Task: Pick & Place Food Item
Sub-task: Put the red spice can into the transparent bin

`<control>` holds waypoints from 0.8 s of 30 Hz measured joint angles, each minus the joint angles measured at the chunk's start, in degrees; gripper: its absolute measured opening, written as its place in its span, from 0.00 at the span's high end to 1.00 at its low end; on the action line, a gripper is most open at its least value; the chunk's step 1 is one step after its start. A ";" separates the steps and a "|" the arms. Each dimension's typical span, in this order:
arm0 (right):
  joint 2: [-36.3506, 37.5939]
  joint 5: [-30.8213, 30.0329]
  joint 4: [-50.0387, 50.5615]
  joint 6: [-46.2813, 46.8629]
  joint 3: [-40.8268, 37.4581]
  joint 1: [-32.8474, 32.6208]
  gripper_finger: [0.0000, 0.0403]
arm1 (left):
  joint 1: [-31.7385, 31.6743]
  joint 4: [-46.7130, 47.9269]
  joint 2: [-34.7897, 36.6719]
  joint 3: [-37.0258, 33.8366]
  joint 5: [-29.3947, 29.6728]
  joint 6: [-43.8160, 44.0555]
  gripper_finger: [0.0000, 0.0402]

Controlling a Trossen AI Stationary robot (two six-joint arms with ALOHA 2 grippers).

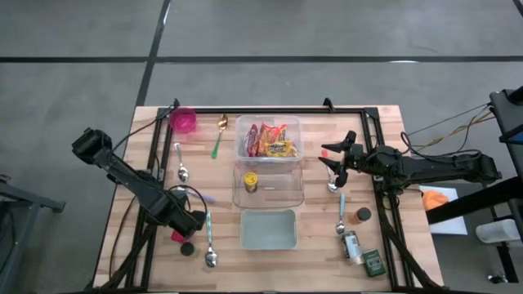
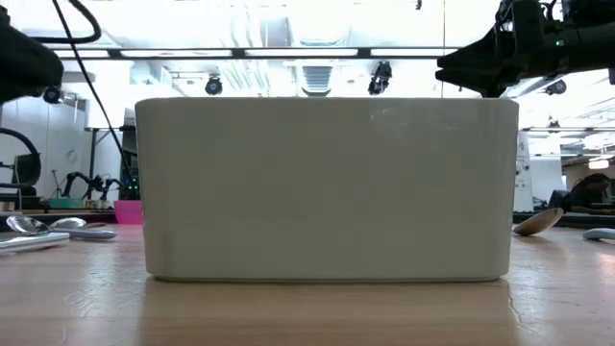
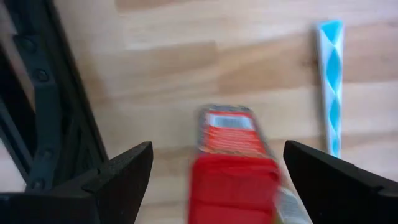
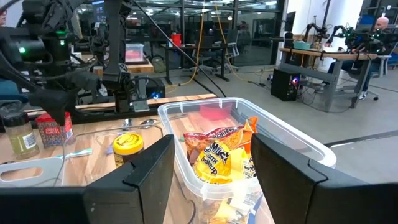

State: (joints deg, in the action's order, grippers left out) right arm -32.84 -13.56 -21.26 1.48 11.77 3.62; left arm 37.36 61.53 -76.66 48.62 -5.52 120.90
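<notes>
A robotics lab: workbenches with other robot arms, floor cables, ceiling strip lights.

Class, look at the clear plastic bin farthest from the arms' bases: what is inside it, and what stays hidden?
Inside the clear bin lie colourful snack packets, piled in orange, red and yellow wrappers. Whatever sits beneath the pile is covered, so it cannot be told.

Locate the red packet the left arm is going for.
In the high view the red packet lies near the table's front-left edge, directly under the left gripper, beside a blue-handled spoon and a small black cap.
</notes>
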 joint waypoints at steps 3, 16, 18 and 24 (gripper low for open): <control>0.00 0.02 0.00 0.00 0.00 0.00 0.48 | -0.02 -1.40 0.43 -0.90 -0.04 -0.02 0.09; 0.01 0.01 0.00 0.00 0.00 0.01 0.48 | -0.07 -9.95 0.55 -5.90 -5.26 0.64 0.09; 0.00 0.00 0.00 0.00 0.00 0.02 0.48 | -0.09 -9.87 0.55 -5.95 -5.45 0.63 0.09; 0.00 0.00 0.00 0.00 0.00 0.01 0.48 | -0.11 -9.88 0.59 -5.95 -6.12 0.63 0.16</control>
State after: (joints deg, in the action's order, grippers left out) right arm -32.84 -13.56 -21.26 1.48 11.77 3.63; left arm 37.26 51.65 -76.07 42.68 -11.64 121.54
